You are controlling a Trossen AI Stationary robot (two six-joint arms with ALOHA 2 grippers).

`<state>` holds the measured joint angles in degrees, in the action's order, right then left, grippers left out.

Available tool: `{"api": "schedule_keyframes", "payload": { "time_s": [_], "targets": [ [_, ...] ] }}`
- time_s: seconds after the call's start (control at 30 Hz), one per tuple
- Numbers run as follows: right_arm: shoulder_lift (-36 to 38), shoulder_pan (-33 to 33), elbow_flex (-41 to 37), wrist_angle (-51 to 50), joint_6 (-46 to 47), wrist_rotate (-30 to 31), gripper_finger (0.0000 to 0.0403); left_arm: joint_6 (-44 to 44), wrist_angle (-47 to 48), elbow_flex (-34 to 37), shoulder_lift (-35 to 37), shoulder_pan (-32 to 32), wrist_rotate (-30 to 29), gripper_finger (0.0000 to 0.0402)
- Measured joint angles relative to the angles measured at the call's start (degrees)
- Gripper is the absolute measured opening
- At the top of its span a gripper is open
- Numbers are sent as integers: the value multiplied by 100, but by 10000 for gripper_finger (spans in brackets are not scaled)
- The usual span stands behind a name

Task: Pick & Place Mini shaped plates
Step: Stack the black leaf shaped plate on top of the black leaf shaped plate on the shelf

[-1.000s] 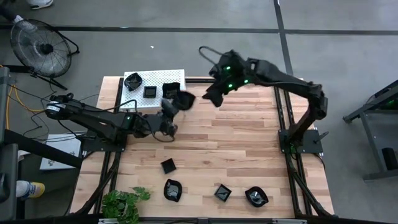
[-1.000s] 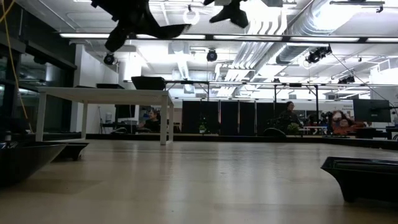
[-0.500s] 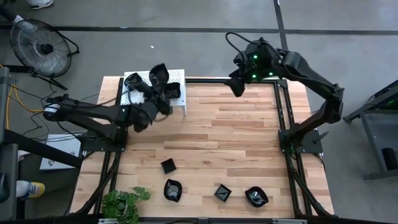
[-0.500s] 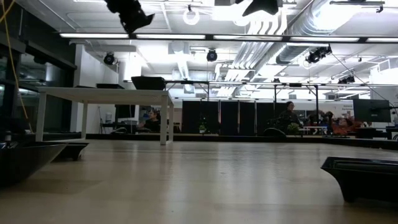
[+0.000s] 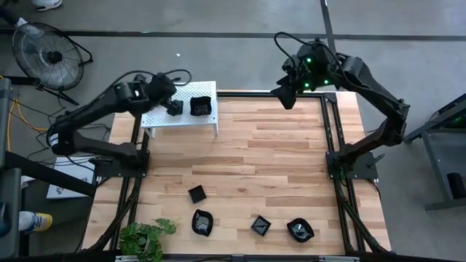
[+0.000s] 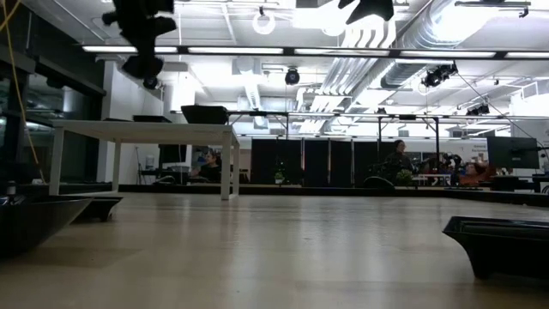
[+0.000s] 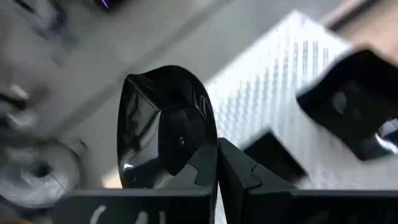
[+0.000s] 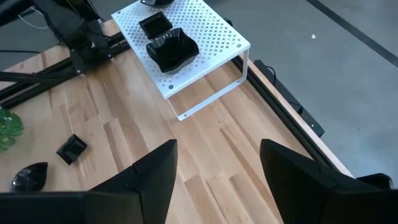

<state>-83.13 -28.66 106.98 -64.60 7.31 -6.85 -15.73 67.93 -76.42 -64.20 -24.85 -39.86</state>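
1. Wooden planks are making up the tabletop (image 5: 255, 145), which is sitting on a grey workshop floor with a fan (image 5: 44, 52) at the upper left of the high view and a potted plant (image 5: 145, 236) at the lower left corner.

2. A white perforated shelf (image 5: 205, 120) is standing at the upper left of the tabletop, serving as the drop-off spot: three black dishes, one at its left end, a small square one (image 5: 175, 107) and a larger wavy one (image 5: 200, 105), are already lying on it.

3. The left hand (image 5: 169, 81) is hovering over the shelf's far left end, clamping the rim of a glossy black plate (image 7: 165, 127). In the left wrist view the plate is standing on edge between the closed fingers (image 7: 239, 171), a grip by the thin wall that probably suits such a shallow, slippery dish.

4. That plate is hanging above the shelf's left end, where one of the dishes already lies, so it looks as if it is still to be lined up for release in a free spot.

5. The right hand (image 5: 285, 94) is waiting with its fingers (image 8: 155, 171) partly open and empty, up at the far edge of the tabletop, upper right of centre in the high view, well clear of the shelf.

6. Four more plates are lying in a loose row along the bottom of the high view: a small square (image 5: 196, 193), a wavy one (image 5: 202, 221), another square (image 5: 261, 225) and a leaf shape (image 5: 299, 230), all apart from one another and awaiting pickup.
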Motion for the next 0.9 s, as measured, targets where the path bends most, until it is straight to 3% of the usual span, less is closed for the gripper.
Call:
{"api": "schedule_keyframes", "payload": {
  "time_s": [0.1, 0.2, 0.43, 0.6, 0.9],
  "targets": [
    [0, -38, 0, -16, -99, -13, 225, -419, 362, 1, -12, -542, 879, 0],
    [0, -38, 0, -12, -192, -13, 225, -701, 458, 1, -92, -926, 1238, 0],
    [0, -36, 0, -24, -325, -15, 225, -880, 530, 2, -455, -1220, 1314, 0],
    [0, -36, 0, -31, -440, -15, 225, -14, 578, 4, -930, -1267, 1290, 0],
    [0, -36, 0, -163, -547, -18, 225, 346, 924, 6, -1415, -1269, 933, 0]
  ]
}}
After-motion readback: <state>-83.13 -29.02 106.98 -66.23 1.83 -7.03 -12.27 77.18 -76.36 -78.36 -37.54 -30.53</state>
